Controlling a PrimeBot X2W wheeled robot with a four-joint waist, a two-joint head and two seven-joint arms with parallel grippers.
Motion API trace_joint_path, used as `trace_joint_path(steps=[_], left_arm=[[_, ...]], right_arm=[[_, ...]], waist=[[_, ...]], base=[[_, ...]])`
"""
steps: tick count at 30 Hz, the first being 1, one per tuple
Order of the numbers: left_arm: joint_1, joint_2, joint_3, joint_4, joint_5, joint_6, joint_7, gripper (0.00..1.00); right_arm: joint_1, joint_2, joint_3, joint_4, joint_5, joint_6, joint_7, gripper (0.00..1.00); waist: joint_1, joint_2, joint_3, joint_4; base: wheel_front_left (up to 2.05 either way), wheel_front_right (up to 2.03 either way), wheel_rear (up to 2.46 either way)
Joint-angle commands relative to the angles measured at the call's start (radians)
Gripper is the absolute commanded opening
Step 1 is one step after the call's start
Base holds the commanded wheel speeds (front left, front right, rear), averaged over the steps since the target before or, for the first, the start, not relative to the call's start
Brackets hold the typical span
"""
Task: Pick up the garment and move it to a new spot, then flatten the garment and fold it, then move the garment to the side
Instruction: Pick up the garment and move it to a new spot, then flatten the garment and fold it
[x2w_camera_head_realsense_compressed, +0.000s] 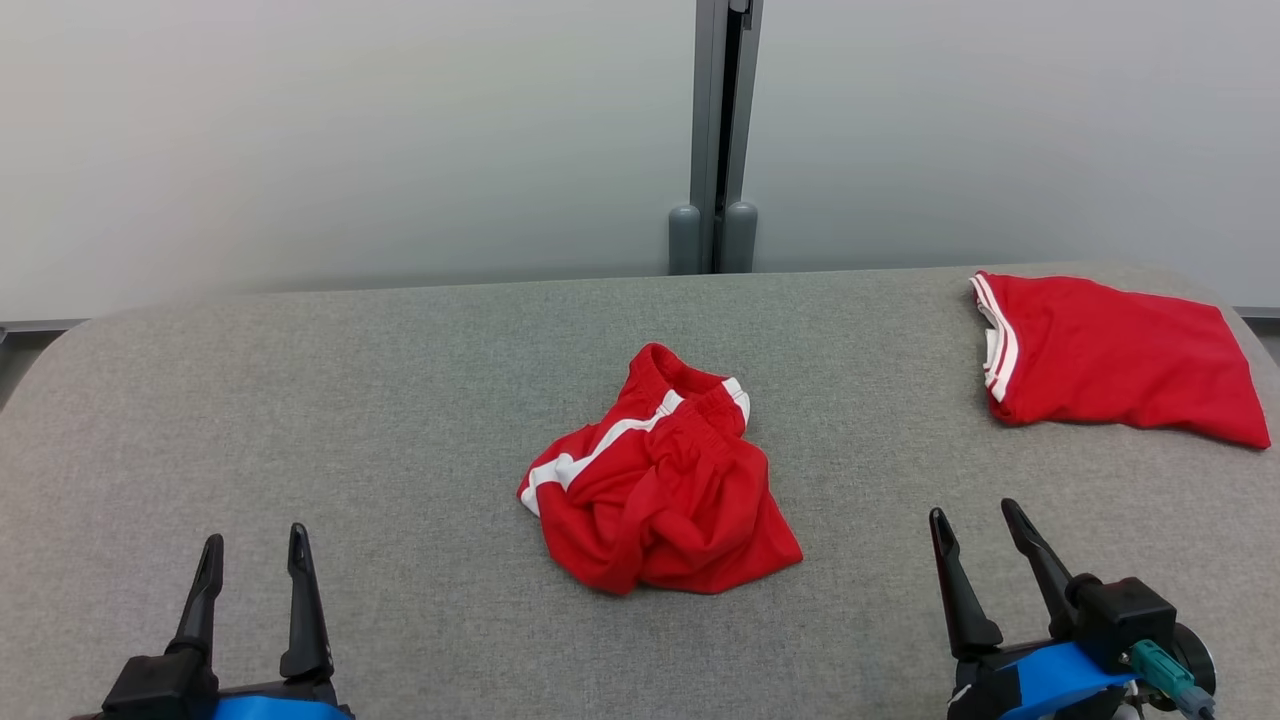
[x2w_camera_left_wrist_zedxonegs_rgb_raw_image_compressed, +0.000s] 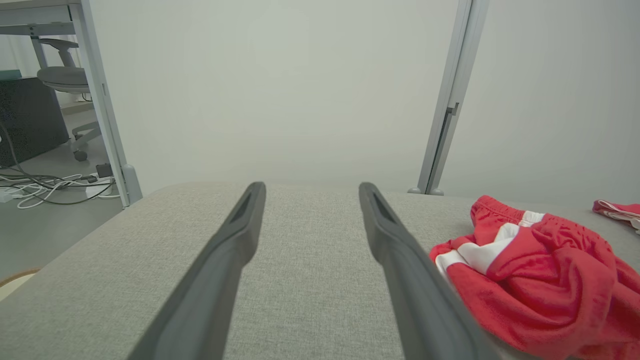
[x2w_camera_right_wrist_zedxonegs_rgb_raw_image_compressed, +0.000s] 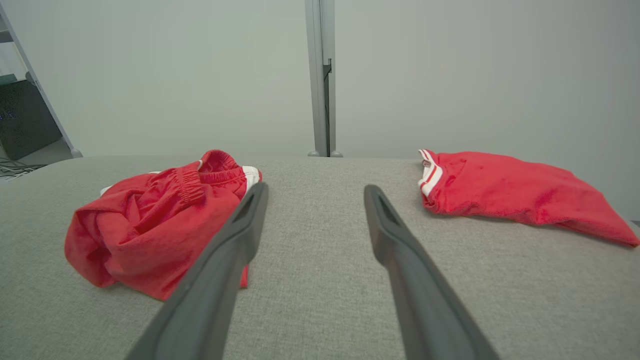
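1. Work area: a grey fabric-covered surface (x2w_camera_head_realsense_compressed: 300, 420) with rounded corners carries all the items. Pale partition panels (x2w_camera_head_realsense_compressed: 350, 140) stand behind it, joined by one grey post (x2w_camera_head_realsense_compressed: 722, 140).
2. Task item: the red shorts (x2w_camera_head_realsense_compressed: 655, 480) lie crumpled near the centre of the surface. The elastic waistband faces the far edge, and white side stripes show on the robot's left side of the heap. Nothing touches the shorts.
3. Second item: a folded red garment (x2w_camera_head_realsense_compressed: 1110, 360) with white-and-red striped trim lies flat at the far right of the surface, well apart from the shorts.
4. Left gripper (x2w_camera_head_realsense_compressed: 255, 535): positioned at the near left, fingers pointing toward the far edge. The fingers are spread apart and hold nothing. In the left wrist view, bare grey fabric shows between them and the shorts lie to their right.
5. Right gripper (x2w_camera_head_realsense_compressed: 973, 510): positioned at the near right, fingers tilted slightly toward the robot's left. The fingers are spread apart and hold nothing. In the right wrist view, the shorts lie to the left of the fingers and the folded red garment to the right, with bare fabric between.
6. Both grippers sit nearer the robot than the shorts, one on each side.
7. Count: two red garments (one crumpled, one folded); two grippers; four fingers.
8. Background, left wrist view: one office chair (x2w_camera_left_wrist_zedxonegs_rgb_raw_image_compressed: 62, 75) and loose cables (x2w_camera_left_wrist_zedxonegs_rgb_raw_image_compressed: 45, 185) on the floor beyond the left end of the surface.
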Motion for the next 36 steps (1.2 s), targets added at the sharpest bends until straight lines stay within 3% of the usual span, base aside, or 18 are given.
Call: trace_joint_path(steps=[1, 36], left_arm=[[0.001, -0.003, 0.006, 0.004, 0.011, -0.004, -0.004, 1.00], [-0.029, -0.033, 0.057, 0.026, 0.063, -0.048, -0.004, 1.00]], right_arm=[[0.012, -0.001, 0.002, 0.003, 0.004, 0.000, -0.003, 1.00], [-0.026, -0.003, -0.005, 0.016, 0.004, 0.000, -0.003, 1.00]], waist=[[0.0000, -0.0001, 0.001, 0.000], [0.0000, -0.0001, 0.013, 0.014]], base=[[0.00, 0.00, 0.00], [0.00, 0.00, 0.00]])
